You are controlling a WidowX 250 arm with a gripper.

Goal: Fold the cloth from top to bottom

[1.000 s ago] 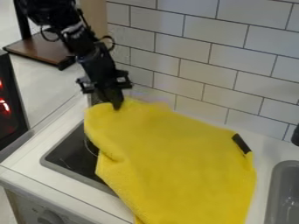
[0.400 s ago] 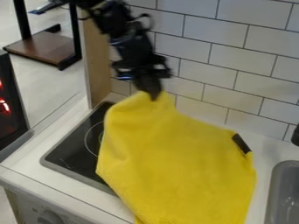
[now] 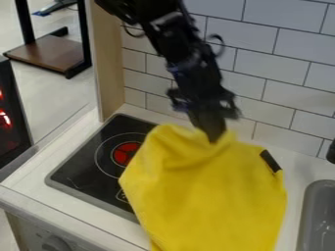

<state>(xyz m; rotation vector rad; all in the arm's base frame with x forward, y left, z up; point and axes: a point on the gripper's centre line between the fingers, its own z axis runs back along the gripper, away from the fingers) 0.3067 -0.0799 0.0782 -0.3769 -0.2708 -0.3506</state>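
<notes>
Gripper: here it is, the black gripper (image 3: 214, 137), angled down at the cloth's top edge, clamped on the yellow fabric.
Arm: black arm (image 3: 180, 41) slanting in from the top, right across the tiles.
Cloth: big yellow cloth (image 3: 212, 196), spread over the counter and the stove's right part, and running out of view at the bottom! Up top it bunches into soft creases around the grip, with a rounded bulge to the left.
Tag: 1 dark tag (image 3: 270, 160) at the cloth's upper right edge.
Stove: black stovetop (image 3: 88, 169) on the left, red showing inside 1 ring, the cloth lapping over its side.
Counter: white counter (image 3: 142, 234) around the stove, 1 knob (image 3: 56, 243) on the front below.
Sink: grey sink (image 3: 318, 215) at the right edge, just beside the cloth.
Wall: white tiles (image 3: 288, 63) behind, wooden panel (image 3: 107, 63) to their left.
</notes>
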